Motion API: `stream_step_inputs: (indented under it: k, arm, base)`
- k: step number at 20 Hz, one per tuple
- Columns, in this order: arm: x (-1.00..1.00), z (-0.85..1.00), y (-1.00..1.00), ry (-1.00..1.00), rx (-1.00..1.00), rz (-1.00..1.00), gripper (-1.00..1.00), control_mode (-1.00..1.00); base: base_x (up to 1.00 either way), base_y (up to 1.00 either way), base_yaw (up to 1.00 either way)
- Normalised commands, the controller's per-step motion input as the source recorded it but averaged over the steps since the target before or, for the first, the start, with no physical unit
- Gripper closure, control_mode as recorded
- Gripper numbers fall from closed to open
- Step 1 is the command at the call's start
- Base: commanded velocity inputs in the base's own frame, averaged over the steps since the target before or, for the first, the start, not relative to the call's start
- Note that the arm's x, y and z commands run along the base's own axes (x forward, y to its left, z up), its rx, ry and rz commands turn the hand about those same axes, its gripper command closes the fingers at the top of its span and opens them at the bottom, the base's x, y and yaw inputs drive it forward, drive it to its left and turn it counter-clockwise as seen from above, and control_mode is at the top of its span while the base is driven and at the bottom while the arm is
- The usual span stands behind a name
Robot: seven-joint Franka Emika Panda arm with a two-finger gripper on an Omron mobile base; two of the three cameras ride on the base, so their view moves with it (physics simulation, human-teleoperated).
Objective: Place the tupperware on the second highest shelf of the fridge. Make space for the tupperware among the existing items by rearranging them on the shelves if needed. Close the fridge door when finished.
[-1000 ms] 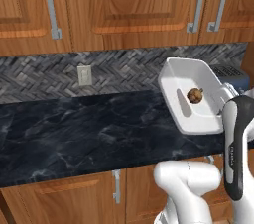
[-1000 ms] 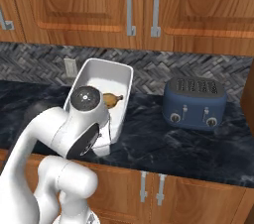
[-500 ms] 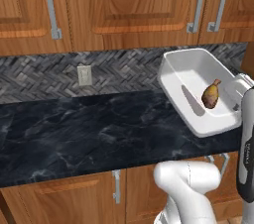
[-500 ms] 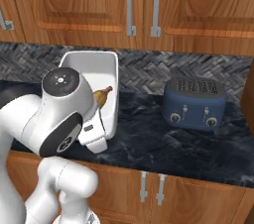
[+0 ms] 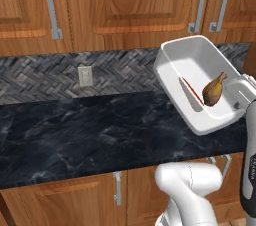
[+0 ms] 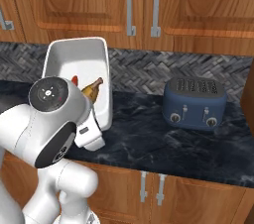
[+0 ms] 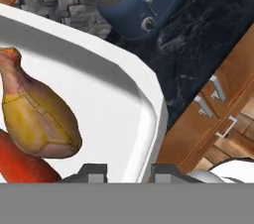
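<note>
One tupperware (image 5: 197, 77) rim pinched, tool (image 7: 128, 171)

Glossy white rounded arm links; dark grey joint caps; small dark fingertips (image 7: 94, 171)

No legible text or labels.

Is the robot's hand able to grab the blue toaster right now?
Probably not yet. The gripper is shut on the wall of the tupperware, lifted and tilted with the drumstick inside. The toaster stands apart on the counter, unblocked.
</note>
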Motion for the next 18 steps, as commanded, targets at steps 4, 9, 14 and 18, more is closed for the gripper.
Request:
stream_step_inputs:
  k: [4,9,14,18]
  arm:
    - [0.0,0.0,0.0,0.0,0.0,0.0,1.0,1.0]
    - [0.0,0.0,0.0,0.0,0.0,0.0,1.0,1.0]
    - [0.0,0.0,0.0,0.0,0.0,0.0,1.0,1.0]
    - [0.0,0.0,0.0,0.0,0.0,0.0,1.0,1.0]
  base:
    - [-0.77,0.1,0.0]
    - [-1.0,0.03,-0.06]
    - [-0.9,-0.05,-0.53]
    - [-0.29,-0.22,-0.69]
